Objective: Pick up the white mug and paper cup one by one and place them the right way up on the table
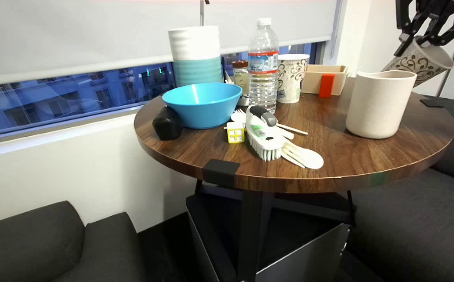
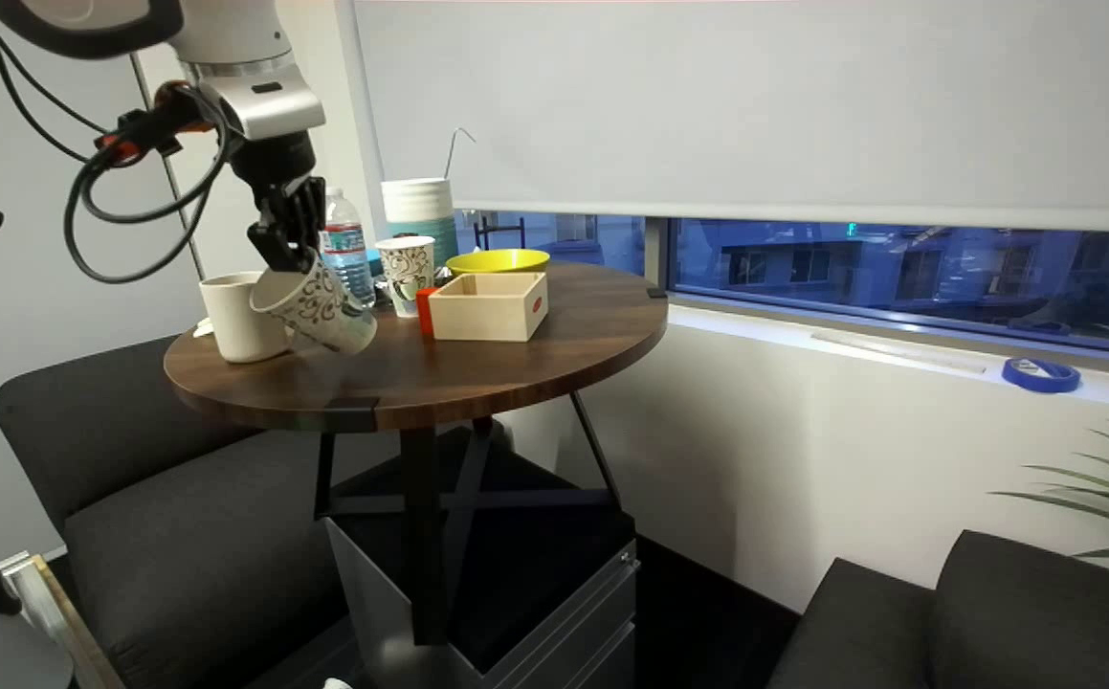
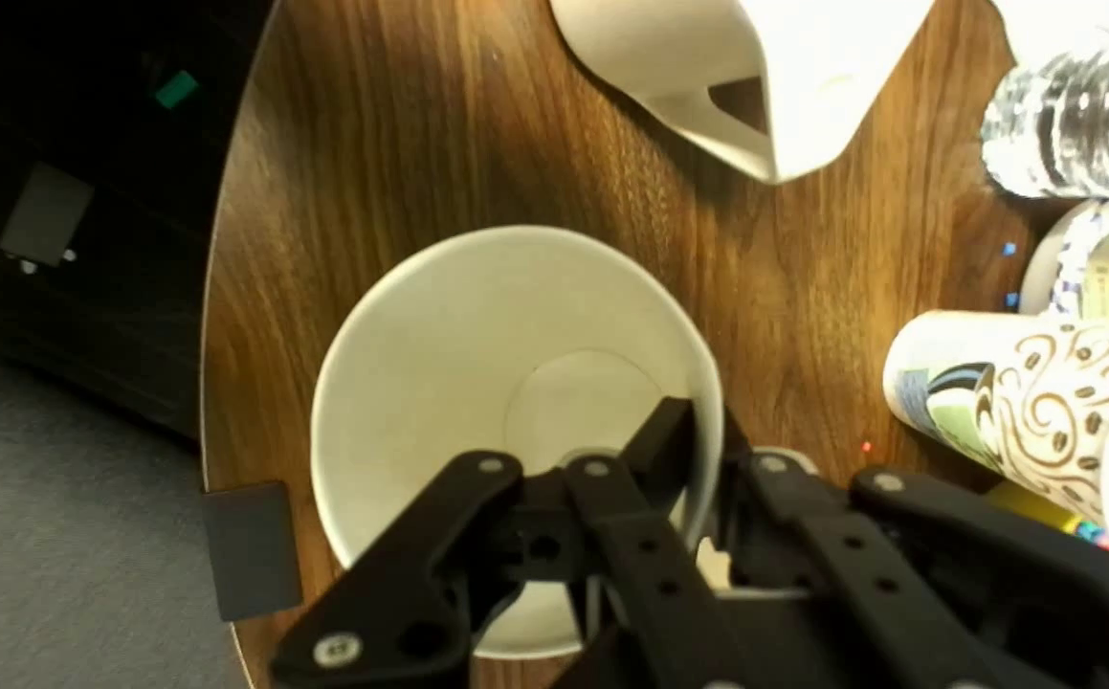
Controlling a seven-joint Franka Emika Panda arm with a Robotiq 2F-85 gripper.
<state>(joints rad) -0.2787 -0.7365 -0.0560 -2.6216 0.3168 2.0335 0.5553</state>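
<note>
I have the hand [image 3: 705, 445] pinching the paper cup [image 2: 329, 311] by its wall at the rim: from the wrist I see one of the fingers [image 3: 664, 421] inside the cup and its mate on the outside. The cup hangs just below the hand, tilted, its mouth the higher end, over the table [image 2: 602, 311]. The wrist view looks right into it, down to the round bottom.

In an exterior view the mug [image 1: 379, 103] stands upright on the table, just beside the hand and lower than it, hiding the cup's low end from me there. From the wrist I can make out wood between mug and cup.

Well apart from the hand, a second cup [image 1: 289, 80] stands upright, with the bottle [image 1: 263, 68] near it. To that side of the hand I also have the box [image 2: 482, 311], a red block [image 2: 425, 314] against it. Farther from the hand than the mug are the brush [image 1: 266, 135], a spoon [image 1: 313, 159] and the blue bowl [image 1: 203, 105].
</note>
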